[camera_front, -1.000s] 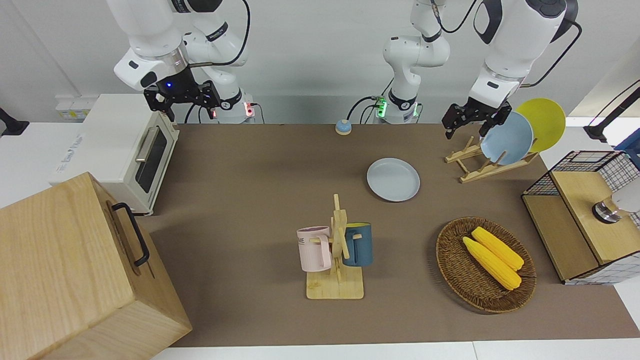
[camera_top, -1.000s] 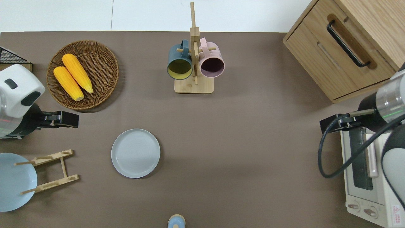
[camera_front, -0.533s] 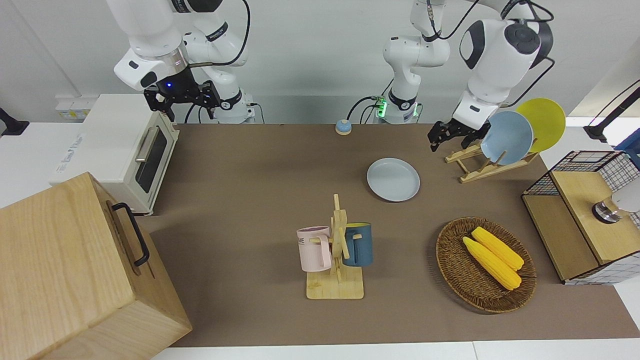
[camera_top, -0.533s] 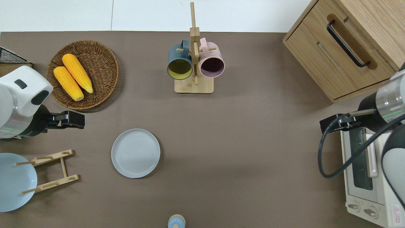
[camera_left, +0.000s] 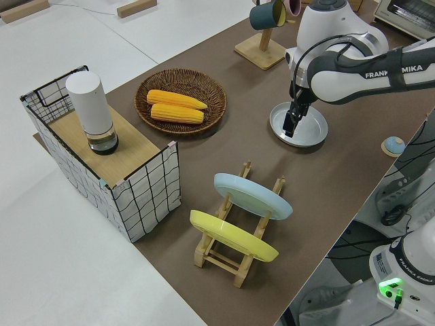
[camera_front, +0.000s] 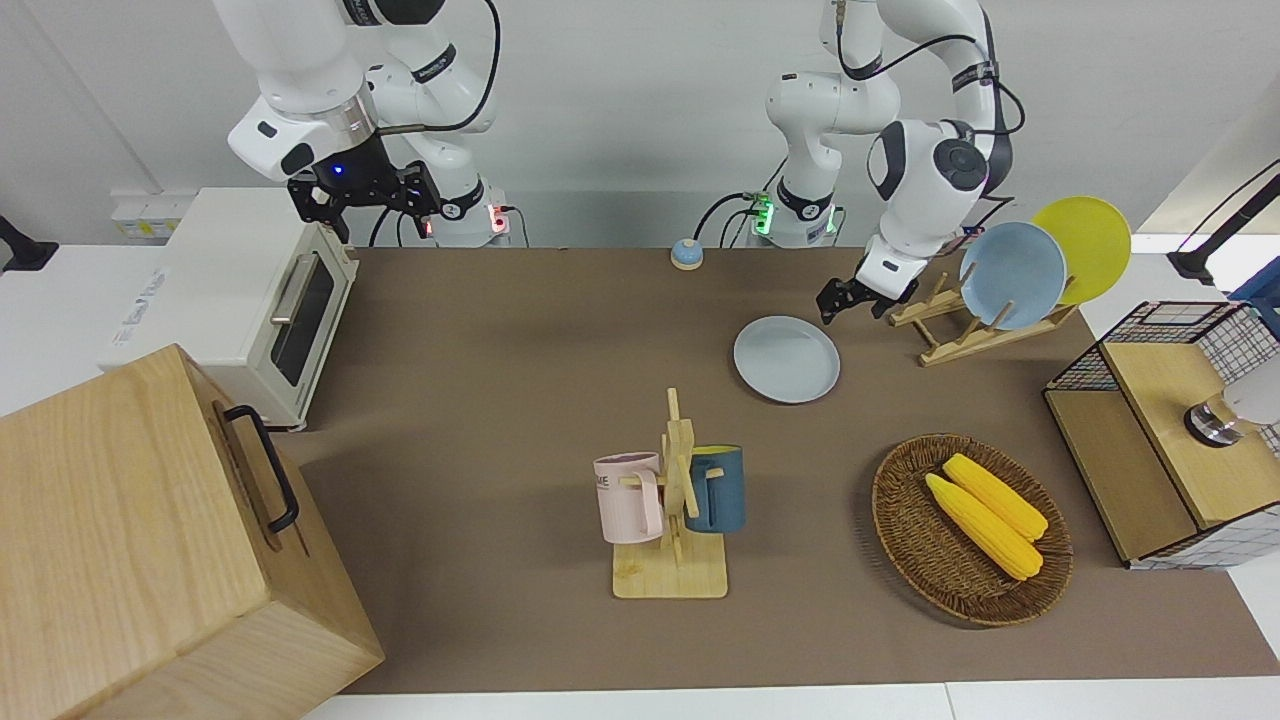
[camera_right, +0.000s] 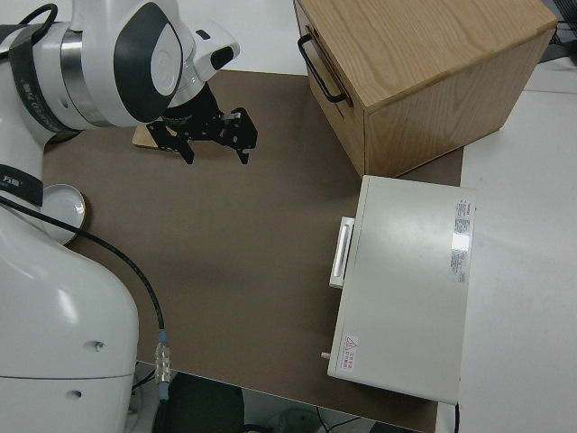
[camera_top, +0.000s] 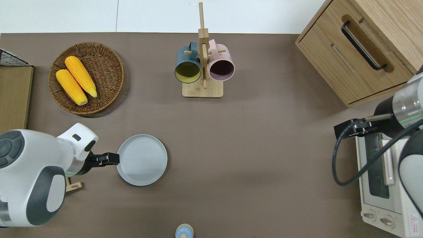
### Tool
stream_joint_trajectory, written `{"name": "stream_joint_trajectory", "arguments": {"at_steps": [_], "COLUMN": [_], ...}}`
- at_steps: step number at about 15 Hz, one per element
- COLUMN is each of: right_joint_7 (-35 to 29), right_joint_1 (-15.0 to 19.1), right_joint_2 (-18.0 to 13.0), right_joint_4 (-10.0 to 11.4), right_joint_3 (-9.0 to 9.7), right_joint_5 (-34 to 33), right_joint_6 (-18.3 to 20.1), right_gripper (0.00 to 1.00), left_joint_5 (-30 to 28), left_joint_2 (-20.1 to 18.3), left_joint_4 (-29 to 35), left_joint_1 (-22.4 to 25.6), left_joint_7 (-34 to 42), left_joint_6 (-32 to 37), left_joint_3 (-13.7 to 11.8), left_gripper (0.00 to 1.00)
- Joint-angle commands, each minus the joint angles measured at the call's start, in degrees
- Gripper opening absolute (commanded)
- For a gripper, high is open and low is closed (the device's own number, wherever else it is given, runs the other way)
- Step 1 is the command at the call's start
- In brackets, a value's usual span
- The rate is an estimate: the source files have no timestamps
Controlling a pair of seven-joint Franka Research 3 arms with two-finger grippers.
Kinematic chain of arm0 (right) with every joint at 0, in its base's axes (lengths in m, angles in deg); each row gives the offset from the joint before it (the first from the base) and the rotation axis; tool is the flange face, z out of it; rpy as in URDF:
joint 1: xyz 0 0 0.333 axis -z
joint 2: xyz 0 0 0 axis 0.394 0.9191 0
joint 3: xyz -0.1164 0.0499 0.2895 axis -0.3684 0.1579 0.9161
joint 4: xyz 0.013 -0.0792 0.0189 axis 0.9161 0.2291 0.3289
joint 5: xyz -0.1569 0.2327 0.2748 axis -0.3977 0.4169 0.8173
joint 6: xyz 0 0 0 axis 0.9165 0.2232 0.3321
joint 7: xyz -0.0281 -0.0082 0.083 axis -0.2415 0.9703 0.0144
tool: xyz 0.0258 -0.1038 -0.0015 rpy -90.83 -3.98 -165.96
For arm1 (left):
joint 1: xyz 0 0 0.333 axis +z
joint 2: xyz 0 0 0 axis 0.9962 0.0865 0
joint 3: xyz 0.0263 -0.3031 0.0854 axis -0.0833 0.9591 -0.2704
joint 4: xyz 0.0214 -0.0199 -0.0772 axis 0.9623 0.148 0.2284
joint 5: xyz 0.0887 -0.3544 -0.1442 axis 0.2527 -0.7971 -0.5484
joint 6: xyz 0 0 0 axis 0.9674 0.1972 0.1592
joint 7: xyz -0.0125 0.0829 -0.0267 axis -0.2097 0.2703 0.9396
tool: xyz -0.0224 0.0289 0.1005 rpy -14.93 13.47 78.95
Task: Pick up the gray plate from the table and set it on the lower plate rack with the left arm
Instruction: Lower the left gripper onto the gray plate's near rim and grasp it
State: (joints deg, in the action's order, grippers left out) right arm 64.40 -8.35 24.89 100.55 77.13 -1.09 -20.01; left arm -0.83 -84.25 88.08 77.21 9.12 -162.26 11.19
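Observation:
The gray plate (camera_front: 787,359) lies flat on the brown mat, also in the overhead view (camera_top: 142,159) and the left side view (camera_left: 314,129). My left gripper (camera_front: 850,298) is open and empty. It hangs above the plate's rim, on the side toward the left arm's end (camera_top: 110,158) (camera_left: 291,125). It does not touch the plate yet. The lower plate rack (camera_front: 940,345) stands beside the plate toward the left arm's end, its lower slots free (camera_left: 275,187). In the overhead view the arm hides most of it. My right arm is parked, its gripper (camera_right: 215,152) open.
A light blue plate (camera_front: 1012,275) and a yellow plate (camera_front: 1085,248) stand in the rack's upper slots. A wicker basket (camera_front: 900,520) with corn, a mug stand (camera_front: 675,500), a wire-sided box (camera_front: 1160,430), a toaster oven (camera_front: 250,300) and a wooden cabinet (camera_front: 150,540) stand around.
My left arm has swung down from over the rack end toward the gray plate, and its gripper is still coming down above the plate's rim. The plate and right arm have not moved.

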Motion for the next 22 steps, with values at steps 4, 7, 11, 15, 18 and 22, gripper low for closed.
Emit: {"name": "stream_joint_trajectory", "arguments": {"at_steps": [4,7,11,15,18,22], "right_joint_7": [-0.7,-0.7,-0.7,-0.7,-0.7,-0.7], "right_joint_1": [1.3,1.3,1.3,1.3,1.3,1.3], "right_joint_2": [-0.2,-0.1,-0.1,-0.1,-0.1,-0.1], "right_joint_4": [-0.4,-0.3,-0.4,-0.4,-0.4,-0.4], "right_joint_3": [1.21,1.13,1.21,1.21,1.21,1.13], "right_joint_5": [-0.3,-0.3,-0.3,-0.3,-0.4,-0.3], "right_joint_6": [0.6,0.6,0.6,0.6,0.7,0.6], "right_gripper": [0.983,0.983,0.983,0.983,0.983,0.983], "left_joint_5": [-3.8,-4.8,-6.4,-6.4,-6.3,-6.3], "left_joint_2": [3.3,4.9,5.1,5.4,5.4,5.4], "left_joint_4": [6.6,6.6,6.5,6.4,6.4,6.3], "left_joint_1": [-0.4,-0.6,-1.0,-1.1,-1.1,-1.3], "left_joint_7": [-1.4,-1.5,-1.4,-1.2,-1.2,-1.1], "left_joint_6": [-9.8,-11.7,-11.9,-11.9,-11.9,-11.9], "left_joint_3": [0.2,0.2,0.3,0.3,0.3,0.3], "left_gripper": [1.00,0.99,0.32,0.00,0.00,0.00]}}
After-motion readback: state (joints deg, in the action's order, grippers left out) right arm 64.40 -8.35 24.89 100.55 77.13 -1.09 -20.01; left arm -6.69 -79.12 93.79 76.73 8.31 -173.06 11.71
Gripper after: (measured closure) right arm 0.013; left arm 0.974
